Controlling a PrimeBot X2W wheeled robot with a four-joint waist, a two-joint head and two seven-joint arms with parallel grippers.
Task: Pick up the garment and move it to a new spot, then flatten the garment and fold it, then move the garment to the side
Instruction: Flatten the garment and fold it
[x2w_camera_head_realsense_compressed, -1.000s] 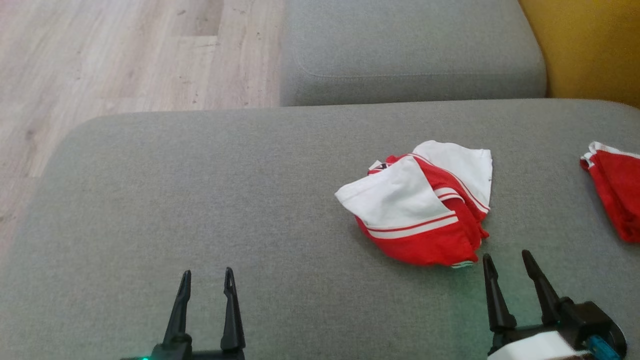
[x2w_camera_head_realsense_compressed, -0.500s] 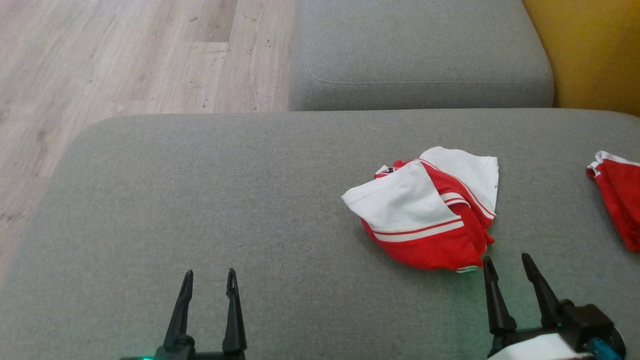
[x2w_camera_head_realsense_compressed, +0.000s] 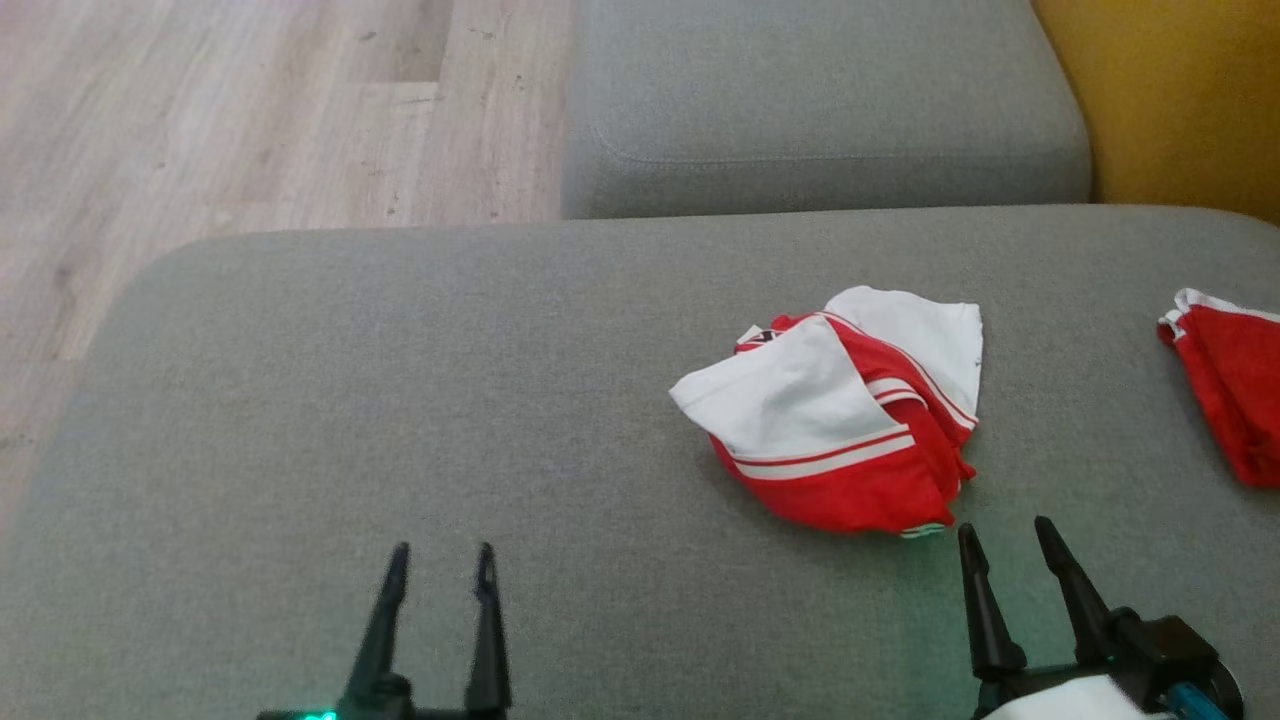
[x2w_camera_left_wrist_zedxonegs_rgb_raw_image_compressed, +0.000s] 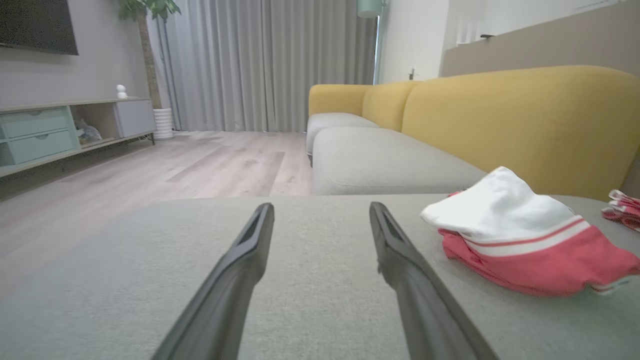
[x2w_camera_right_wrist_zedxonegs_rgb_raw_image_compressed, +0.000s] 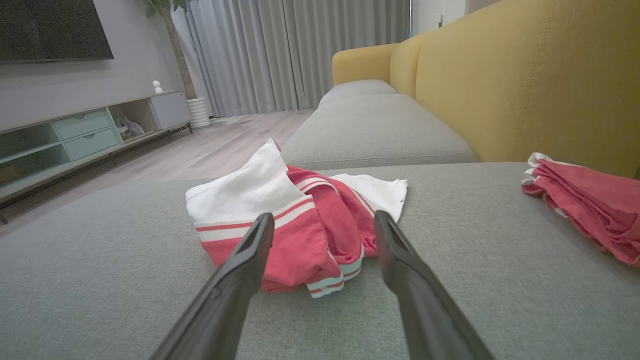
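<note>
Loosely crumpled, the garment (x2w_camera_head_realsense_compressed: 830, 420) lies right of middle on the cushion (x2w_camera_head_realsense_compressed: 400, 380): likely light and limp; pinch its near red hem. At the cushion's near edge, left pincer (x2w_camera_head_realsense_compressed: 442, 552) and right pincer (x2w_camera_head_realsense_compressed: 1003, 527) gape empty.

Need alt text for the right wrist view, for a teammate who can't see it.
A crumpled red-and-white garment lies on the grey cushion just beyond the right pincer, its jaws open and empty. A second red garment lies at the view's right, near the yellow sofa back.
</note>
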